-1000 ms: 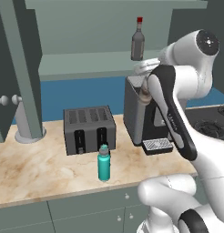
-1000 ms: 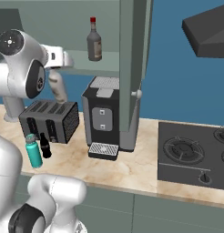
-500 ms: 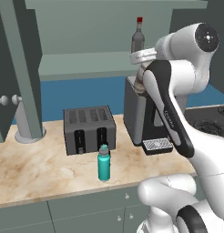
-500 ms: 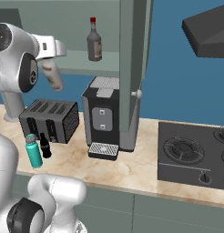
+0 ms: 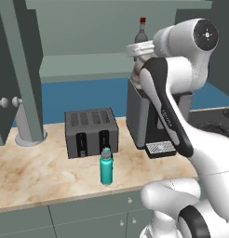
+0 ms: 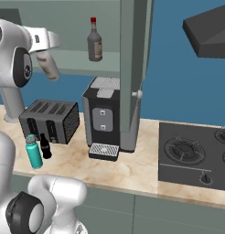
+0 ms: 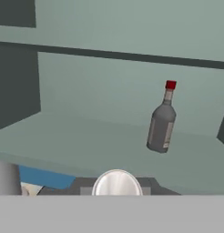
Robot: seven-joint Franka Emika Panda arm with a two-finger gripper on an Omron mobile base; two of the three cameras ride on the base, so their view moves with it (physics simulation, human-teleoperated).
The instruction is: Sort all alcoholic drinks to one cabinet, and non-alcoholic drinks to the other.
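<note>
on the marble surface, the teal flask and small black bottle are standing just in front of the toaster. the arm is reaching high toward the open cabinet, its end effector pinching the pale cream bottle, tilted. further right, the red-capped grey bottle is standing upright on the cabinet shelf.

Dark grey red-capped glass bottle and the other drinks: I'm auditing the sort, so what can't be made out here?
- Dark grey glass bottle with red cap: left base view, body hidden behind the white arm.
- Small black bottle: right base view, label too small to read.
- Pale cream bottle: right base view, neck hidden by the gripper.
</note>
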